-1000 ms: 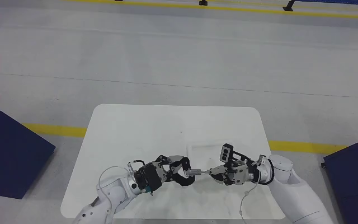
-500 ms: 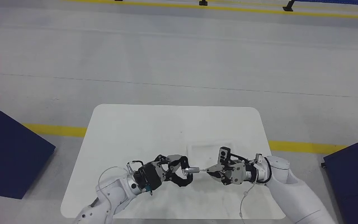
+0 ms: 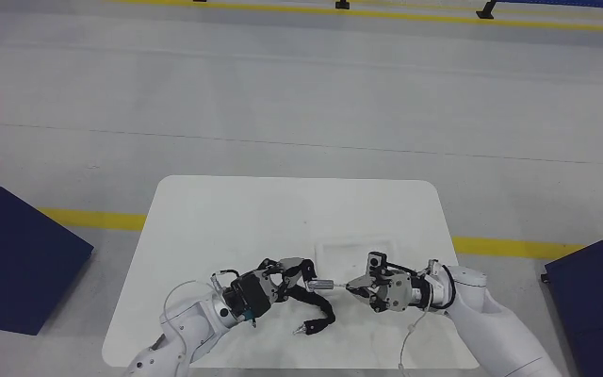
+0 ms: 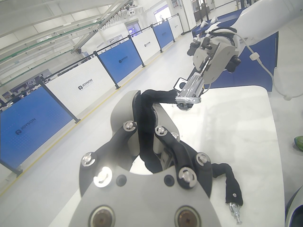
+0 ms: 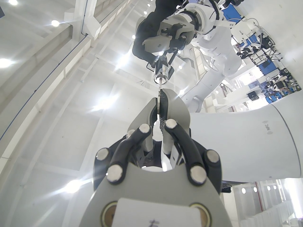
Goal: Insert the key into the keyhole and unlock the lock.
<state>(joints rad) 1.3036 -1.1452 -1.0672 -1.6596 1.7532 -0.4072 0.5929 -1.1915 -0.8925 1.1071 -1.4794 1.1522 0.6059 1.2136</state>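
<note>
Nearest to the robot, the free end of the lock's cable (image 3: 312,326) lies on the white table (image 3: 188,236), and a bare metal pin (image 4: 234,210) sticks out of its black sleeve. From there the cable rises up to the left gripper (image 4: 145,109).

A little farther, the two grippers face each other above the near half of the table. The left gripper, on the left side, has its jaws pressed together on the cable, just behind the silver lock cylinder (image 4: 190,92). The cylinder points to the right. The right gripper (image 5: 160,98), on the right side, has its jaws clamped on the key (image 5: 160,88). The key and the cylinder stand in one line between the grippers. The tip of the key meets the keyhole face of the cylinder; how deep it sits inside, I cannot tell.

Beyond the table is grey floor with a yellow line (image 3: 94,220), and a dark blue panel (image 3: 28,264) stands at the left.
</note>
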